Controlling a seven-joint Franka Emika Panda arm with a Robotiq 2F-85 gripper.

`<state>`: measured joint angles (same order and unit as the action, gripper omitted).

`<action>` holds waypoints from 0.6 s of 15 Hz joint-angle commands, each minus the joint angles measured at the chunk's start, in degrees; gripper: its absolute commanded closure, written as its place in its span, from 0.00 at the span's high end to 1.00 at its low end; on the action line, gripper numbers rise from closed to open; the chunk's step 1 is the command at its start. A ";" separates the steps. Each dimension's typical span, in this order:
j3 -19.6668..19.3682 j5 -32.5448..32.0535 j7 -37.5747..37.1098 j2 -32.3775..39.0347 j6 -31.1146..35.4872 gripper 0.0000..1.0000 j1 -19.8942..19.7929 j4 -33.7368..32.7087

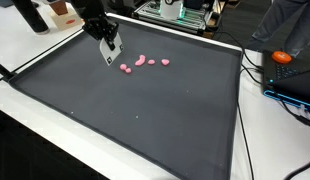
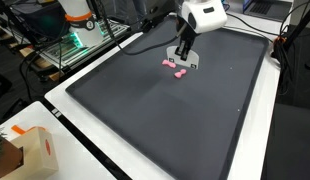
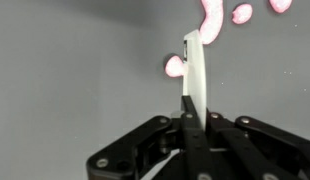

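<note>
My gripper [image 3: 192,118] is shut on a thin white flat strip [image 3: 196,70] that sticks out ahead of the jaws in the wrist view. Its far end sits beside a small pink piece [image 3: 175,67], and three more pink pieces [image 3: 210,20] lie beyond it. In both exterior views the gripper [image 1: 108,47] [image 2: 183,54] hangs low over a dark mat [image 1: 145,115] near its far edge. The pink pieces [image 1: 141,62] [image 2: 176,69] lie in a loose row on the mat right by the strip [image 1: 111,52]. I cannot tell whether the strip touches the mat.
The mat [image 2: 165,120] covers most of a white table [image 1: 25,130]. A cardboard box [image 2: 30,152] stands at one table corner. Cables and an orange object [image 1: 282,57] lie off the mat's side. Equipment racks [image 1: 175,12] stand behind.
</note>
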<state>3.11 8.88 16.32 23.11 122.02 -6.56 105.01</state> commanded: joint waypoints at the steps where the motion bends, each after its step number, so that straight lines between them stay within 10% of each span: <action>1: -0.55 2.62 1.44 0.75 -0.33 0.01 -1.37 0.00; 9: -0.85 2.40 1.41 2.16 -0.40 0.01 -1.75 -0.01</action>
<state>2.45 10.36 16.87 24.67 122.02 -8.26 105.02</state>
